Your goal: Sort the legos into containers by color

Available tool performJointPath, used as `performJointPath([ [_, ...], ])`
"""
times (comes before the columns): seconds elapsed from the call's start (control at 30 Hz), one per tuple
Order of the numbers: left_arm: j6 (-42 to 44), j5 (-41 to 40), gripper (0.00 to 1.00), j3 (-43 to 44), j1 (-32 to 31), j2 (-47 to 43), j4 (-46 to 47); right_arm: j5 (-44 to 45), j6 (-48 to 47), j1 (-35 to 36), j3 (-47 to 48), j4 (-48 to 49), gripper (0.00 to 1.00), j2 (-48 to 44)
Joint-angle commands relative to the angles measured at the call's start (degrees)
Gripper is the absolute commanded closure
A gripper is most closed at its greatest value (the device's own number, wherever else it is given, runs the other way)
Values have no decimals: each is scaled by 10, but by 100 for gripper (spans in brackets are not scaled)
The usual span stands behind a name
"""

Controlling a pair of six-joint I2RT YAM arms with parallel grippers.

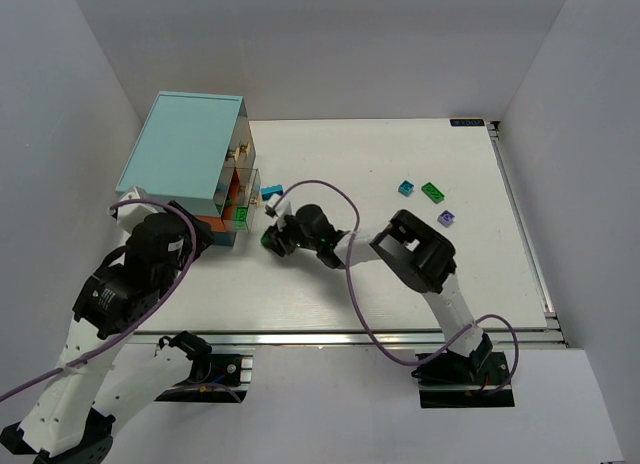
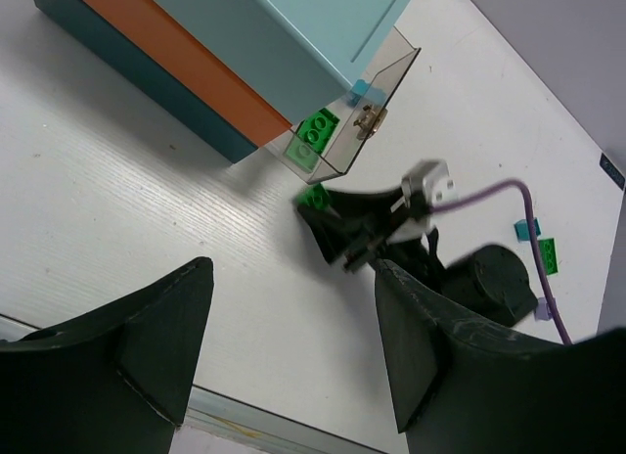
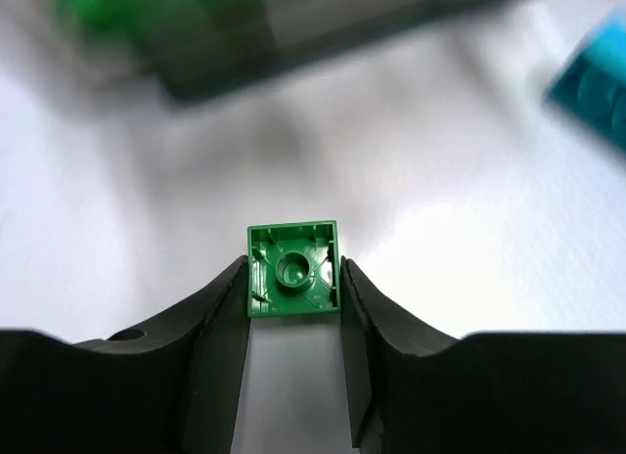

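One green lego clamped in right hand — left hand spread apart

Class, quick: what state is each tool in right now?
Left tool: open, empty.
Right tool: closed on a green lego.

A cabinet with a light-teal top sits at the upper left of the white tabletop. Clear drawers stand pulled out from its right face, and the lowest one holds something green. A cyan lego lies just right of them. The right arm stretches leftward across the middle. Its pincer is just below and to the right of the drawers, with a small green lego at its tip. The grip itself is too small to make out. Right of centre lie a second cyan lego, a longer green lego and, slightly lower, a pale purple lego. The left arm bends at lower left, beside the cabinet's near corner.
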Motion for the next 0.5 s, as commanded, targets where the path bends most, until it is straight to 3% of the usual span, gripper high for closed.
performJointPath([
  [0.0,-16,-15,23,-4,3,-11,11,-39,-32,-10,-95,68,81,-110],
  [0.1,-12,-12,23,-16,3,-15,28,-89,-66,-28,-145,28,82,-199],
  [0.13,-11,-11,23,-18,-3,-19,33,-116,-74,-43,-147,-25,83,-222],
  [0.3,7,3,23,-41,-3,-25,78,-167,-117,-74,-123,-111,92,-320],
  [0.47,27,12,23,-56,-3,-29,115,-212,-114,-84,3,-190,92,-277],
])
